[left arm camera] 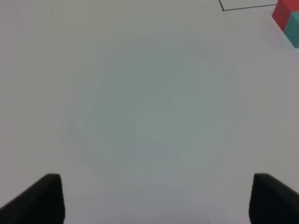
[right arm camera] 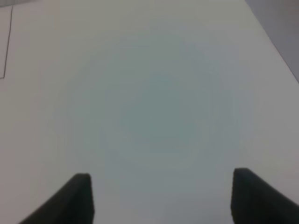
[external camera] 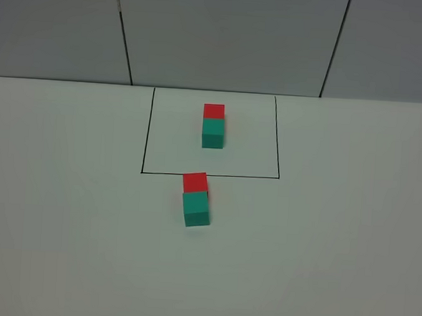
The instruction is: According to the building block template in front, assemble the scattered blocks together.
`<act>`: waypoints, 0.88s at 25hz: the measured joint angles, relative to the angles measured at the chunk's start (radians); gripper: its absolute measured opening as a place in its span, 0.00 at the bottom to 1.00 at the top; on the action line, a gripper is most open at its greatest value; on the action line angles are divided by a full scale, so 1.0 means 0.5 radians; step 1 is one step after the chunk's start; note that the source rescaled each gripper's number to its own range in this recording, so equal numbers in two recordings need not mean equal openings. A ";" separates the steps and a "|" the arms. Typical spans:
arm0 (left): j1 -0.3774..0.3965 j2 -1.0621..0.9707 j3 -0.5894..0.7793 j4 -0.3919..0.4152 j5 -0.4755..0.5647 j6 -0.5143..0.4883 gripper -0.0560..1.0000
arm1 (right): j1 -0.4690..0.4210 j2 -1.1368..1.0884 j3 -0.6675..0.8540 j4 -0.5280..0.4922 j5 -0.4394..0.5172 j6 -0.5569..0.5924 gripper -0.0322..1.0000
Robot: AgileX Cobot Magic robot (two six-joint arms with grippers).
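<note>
The building block template stands inside a thin black outline [external camera: 210, 175] at the table's far middle: a red cube [external camera: 214, 111] joined to a teal cube [external camera: 213, 133]. Just in front of the outline, the scattered blocks touch each other: the red block [external camera: 194, 181] behind, the teal block [external camera: 196, 209] in front. The left wrist view catches that red block [left arm camera: 283, 13] and teal block [left arm camera: 294, 30] at its edge. My left gripper [left arm camera: 156, 182] is open over bare table, well away from them. My right gripper [right arm camera: 162, 179] is open too, holding nothing. Neither arm shows in the exterior high view.
The white table [external camera: 63, 228] ends at a grey panelled wall [external camera: 218, 37] behind the template. A corner of the outline [left arm camera: 233, 8] shows in the left wrist view, and one of its lines [right arm camera: 7, 46] in the right wrist view.
</note>
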 joint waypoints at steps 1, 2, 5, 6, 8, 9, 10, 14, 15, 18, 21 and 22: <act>0.000 0.000 0.000 0.000 0.000 0.000 0.79 | -0.001 -0.012 0.009 0.000 0.000 -0.002 0.60; 0.000 0.000 0.000 0.000 0.000 0.000 0.79 | -0.001 -0.020 0.019 0.000 0.000 -0.002 0.60; 0.000 0.000 0.000 0.000 0.000 0.000 0.79 | -0.001 -0.022 0.025 0.000 0.002 -0.002 0.60; 0.000 0.000 0.000 0.000 0.000 0.000 0.79 | -0.001 -0.022 0.025 0.000 0.002 -0.002 0.60; 0.000 0.000 0.000 0.000 0.000 0.000 0.79 | -0.001 -0.022 0.032 0.000 0.009 -0.002 0.60; 0.000 0.000 0.000 0.000 0.000 0.000 0.79 | -0.001 -0.022 0.035 0.000 0.013 -0.002 0.60; 0.000 0.000 0.000 0.000 0.000 0.000 0.79 | -0.001 -0.022 0.038 0.002 0.016 -0.002 0.60; 0.000 0.000 0.000 0.000 0.000 0.000 0.79 | -0.001 -0.109 0.051 0.002 0.030 -0.002 0.60; 0.000 0.000 0.000 0.000 0.000 0.000 0.79 | -0.005 -0.139 0.052 0.002 0.033 -0.002 0.60; 0.000 0.000 0.000 0.000 0.000 0.000 0.79 | -0.028 -0.156 0.054 0.004 0.044 -0.014 0.60; 0.000 0.000 0.000 0.000 0.000 0.000 0.79 | -0.038 -0.157 0.054 0.020 0.045 -0.018 0.60; 0.000 0.000 0.000 0.000 0.000 0.000 0.79 | -0.038 -0.157 0.054 0.022 0.045 -0.020 0.60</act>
